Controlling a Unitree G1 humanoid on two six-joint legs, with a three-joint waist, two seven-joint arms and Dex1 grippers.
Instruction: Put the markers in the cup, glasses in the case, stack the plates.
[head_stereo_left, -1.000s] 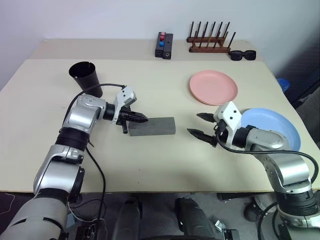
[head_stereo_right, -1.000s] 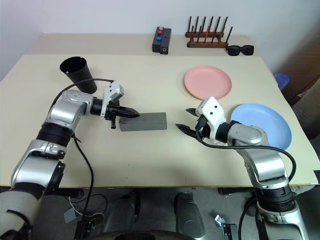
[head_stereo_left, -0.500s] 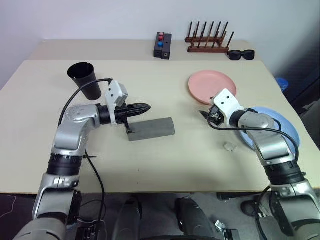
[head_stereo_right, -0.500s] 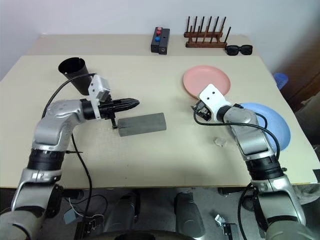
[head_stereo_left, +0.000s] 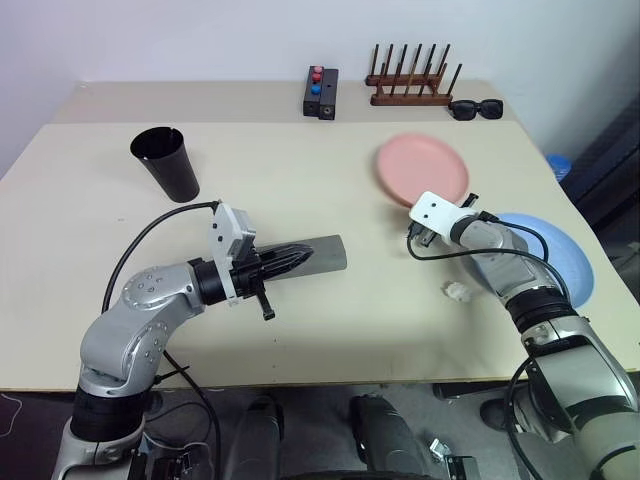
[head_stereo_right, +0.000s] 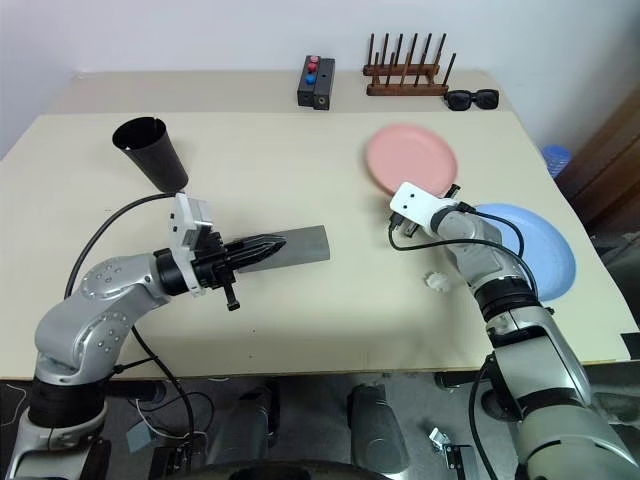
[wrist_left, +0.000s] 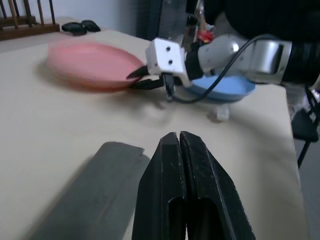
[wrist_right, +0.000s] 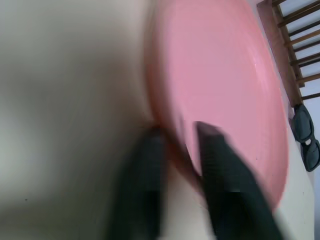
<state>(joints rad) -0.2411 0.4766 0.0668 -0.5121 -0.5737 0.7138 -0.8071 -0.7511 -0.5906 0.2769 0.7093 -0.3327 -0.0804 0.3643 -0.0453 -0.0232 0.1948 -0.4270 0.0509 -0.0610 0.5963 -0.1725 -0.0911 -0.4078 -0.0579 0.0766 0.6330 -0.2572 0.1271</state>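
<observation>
Stacking the plates is the step I have in hand, by my reading. My right gripper (wrist_right: 177, 145) has its two black fingers straddling the near rim of the round salmon-pink plastic plate (head_stereo_left: 425, 168), one finger on the plate's upper face and the other at its underside, pinching that edge. In the head view this grip sits right of centre, where the pink plate's lower-right rim meets the white wrist housing. The round light-blue plastic plate (head_stereo_left: 565, 250) lies just beside it toward the right edge of the frame, flat on the beige table (head_stereo_left: 320, 330).

Next I judge I must lift the pink plate clear of the table and carry it rightward over the blue one, keeping it level so the thin rim does not slip out of the pinch.

My left gripper (wrist_left: 178, 165) has its fingers pressed together with nothing between them, hovering left of centre just over the near end of the grey felt-like rectangular glasses case (head_stereo_left: 325, 252), which lies closed. The tall black tapered plastic cup (head_stereo_left: 166, 163) stands at upper left.
</observation>
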